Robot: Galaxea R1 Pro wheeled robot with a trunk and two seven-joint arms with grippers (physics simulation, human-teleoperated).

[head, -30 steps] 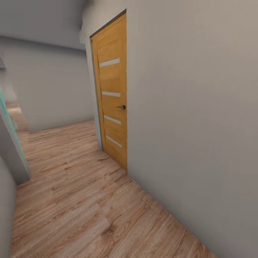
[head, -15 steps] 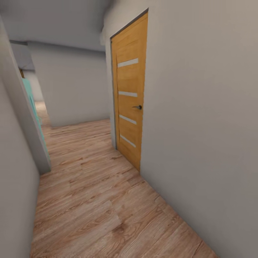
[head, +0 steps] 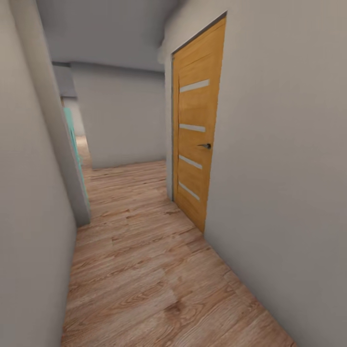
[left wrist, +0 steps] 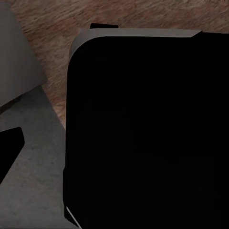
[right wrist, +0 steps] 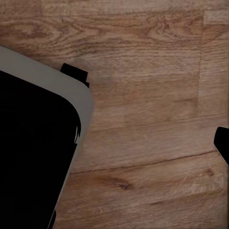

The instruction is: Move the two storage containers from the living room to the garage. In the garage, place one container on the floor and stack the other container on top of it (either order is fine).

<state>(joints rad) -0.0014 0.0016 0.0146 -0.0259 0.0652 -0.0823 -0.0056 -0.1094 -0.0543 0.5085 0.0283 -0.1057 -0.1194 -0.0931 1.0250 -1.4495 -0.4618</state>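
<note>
Where we are: a narrow corridor with a light wood plank floor (head: 144,270) and grey walls (head: 289,168) on both sides.
Ahead, right: a closed orange wooden door (head: 197,125) with a dark handle (head: 206,145).
Ahead, left: a teal edge (head: 72,140) past the wall corner.
Wrist views: we look down on plank floor beside the robot's black base (left wrist: 148,133).
Pincers: we cannot tell whether either is open or closed.
Storage containers: none before us here.

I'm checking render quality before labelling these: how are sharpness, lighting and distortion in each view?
Head view: soft even light, no hard shadows; wooden door leans, wide-angle stretch at edges. Left wrist view: black body is featureless, no detail. Right wrist view: plank floor grain fairly sharp, evenly lit, no glare.
</note>
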